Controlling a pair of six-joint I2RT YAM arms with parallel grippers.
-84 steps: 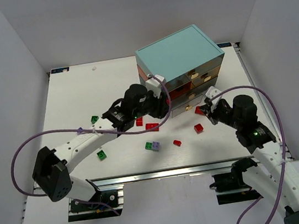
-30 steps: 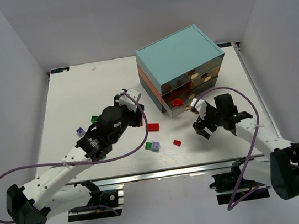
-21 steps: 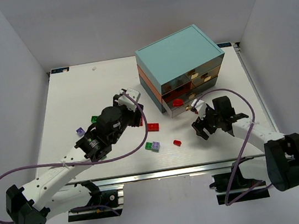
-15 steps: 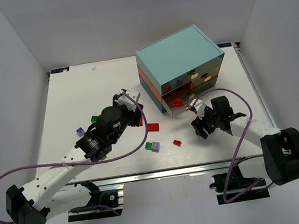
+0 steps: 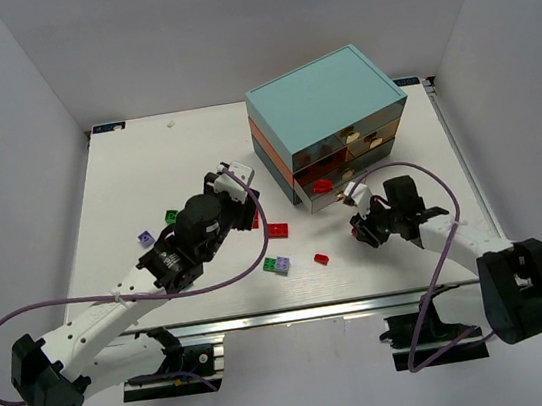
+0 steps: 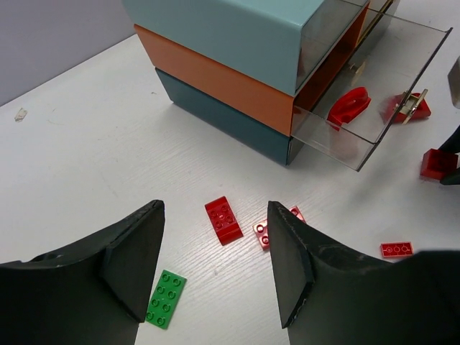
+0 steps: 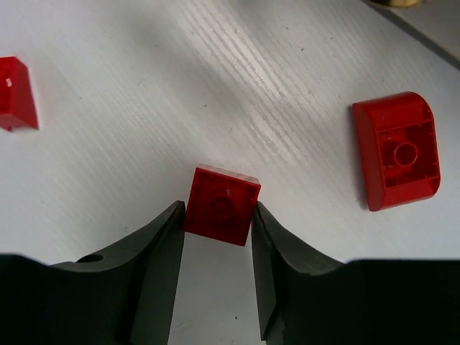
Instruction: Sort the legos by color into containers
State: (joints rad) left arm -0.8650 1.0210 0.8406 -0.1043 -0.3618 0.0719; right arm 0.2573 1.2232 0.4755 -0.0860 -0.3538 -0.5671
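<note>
Red brick [image 7: 221,205] sits pinched in the right gripper [image 7: 218,219]; next, probably a lift to the open drawer [image 6: 424,57]. The left gripper [image 6: 215,266] gapes empty.

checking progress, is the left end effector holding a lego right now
No, the left end effector stands open in its wrist view with nothing held in the gap.

The left arm [image 5: 95,318] and right arm [image 5: 457,234] are alike: white link shells joined by round black motor housings. At the near end of each is a chunky black base block [image 5: 42,382]. A thin lilac cable [image 5: 24,314] runs in loose loops along the left arm, and another [image 5: 409,164] runs along the right. Each wrist has a small white block. The left gripper [image 6: 215,266] has broad, matte black fingers [image 6: 133,259] with a grainy surface and rounded edges. The right gripper [image 7: 218,215] has the same.
</note>
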